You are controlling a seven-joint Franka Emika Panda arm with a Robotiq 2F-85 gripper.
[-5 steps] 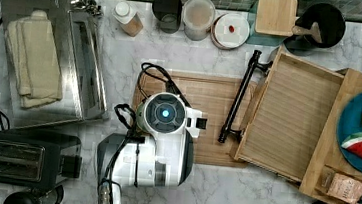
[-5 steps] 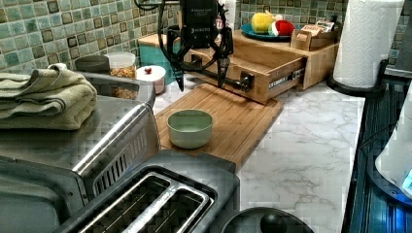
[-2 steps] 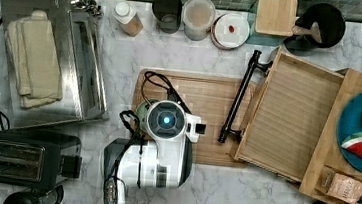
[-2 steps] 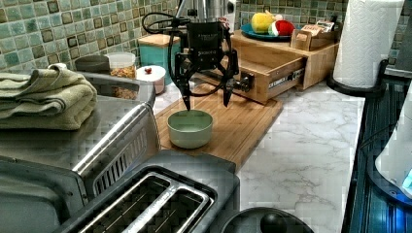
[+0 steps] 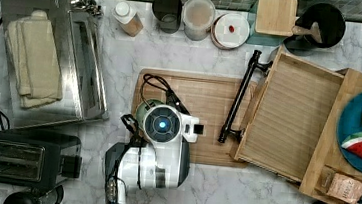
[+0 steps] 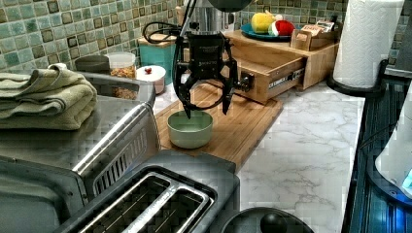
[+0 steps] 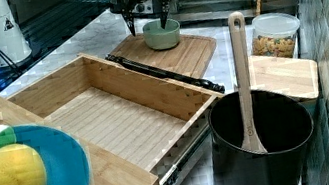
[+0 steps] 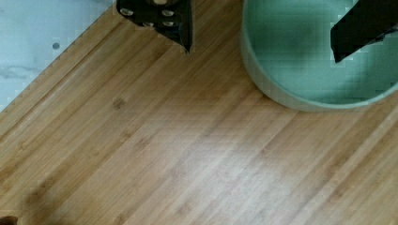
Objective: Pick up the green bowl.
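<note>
The green bowl (image 6: 189,128) sits upright on the wooden cutting board (image 6: 243,121), toward the end nearest the toaster oven. My gripper (image 6: 207,112) hangs open just above it, pointing straight down. One fingertip (image 8: 180,33) is over bare board outside the rim, and the other fingertip (image 8: 361,28) is over the inside of the green bowl (image 8: 319,61), so the rim lies between them. The right view shows the gripper (image 7: 148,28) just above the green bowl (image 7: 161,33). From the top view my arm (image 5: 162,124) covers most of the green bowl (image 5: 141,109).
A toaster oven (image 5: 47,59) with a folded towel flanks the board, with a black toaster (image 5: 22,159) beside it. A wooden drawer (image 5: 287,122) with a black handle bar (image 5: 238,102) borders the board's other end. Canisters (image 5: 197,15) and a black utensil holder (image 7: 258,148) line the tiled wall.
The gripper has come down almost straight toward the bowl. It now hangs open over the bowl's rim. The bowl has not moved.
</note>
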